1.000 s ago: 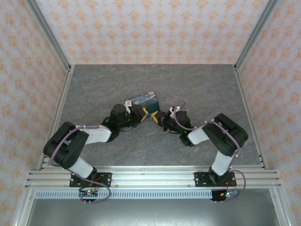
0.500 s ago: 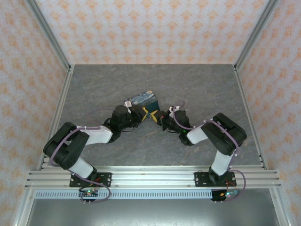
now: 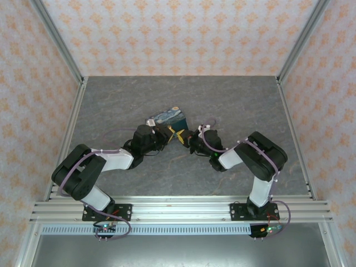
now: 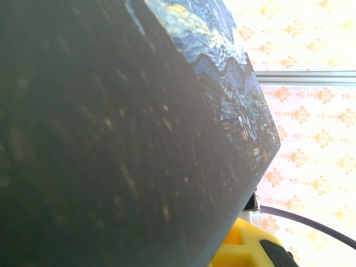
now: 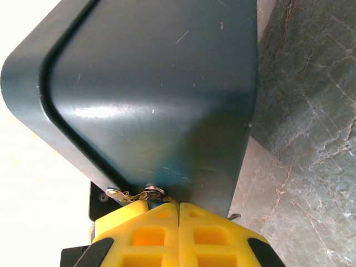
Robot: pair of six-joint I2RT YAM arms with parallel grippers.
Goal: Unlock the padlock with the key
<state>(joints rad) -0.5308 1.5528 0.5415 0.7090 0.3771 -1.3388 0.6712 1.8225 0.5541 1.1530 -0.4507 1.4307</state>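
Note:
A teal box stands at the table's middle, its blue-and-yellow painted face (image 4: 236, 94) turned up. My left gripper (image 3: 164, 132) is shut on the small padlock at its near side, where the dark side wall (image 4: 111, 144) hides the jaws. One yellow finger (image 4: 247, 251) shows under the box's edge. My right gripper (image 5: 178, 214) is at the padlock beside the teal side wall, its yellow fingers closed together on the key (image 5: 151, 193). The key's blade sits in the keyhole, and the box's metal latch is to its left. From above, the right gripper (image 3: 184, 137) meets the padlock by the box's near right corner.
Grey marbled table (image 3: 233, 105) lies around and under the box (image 5: 311, 139). Patterned walls and metal frame posts (image 3: 303, 41) stand on three sides. The arms' mounting rail (image 3: 178, 208) runs along the near edge.
The right arm has pushed a little to the left, toward the padlock. The left wrist and the box have shifted slightly. Both grips are unchanged.

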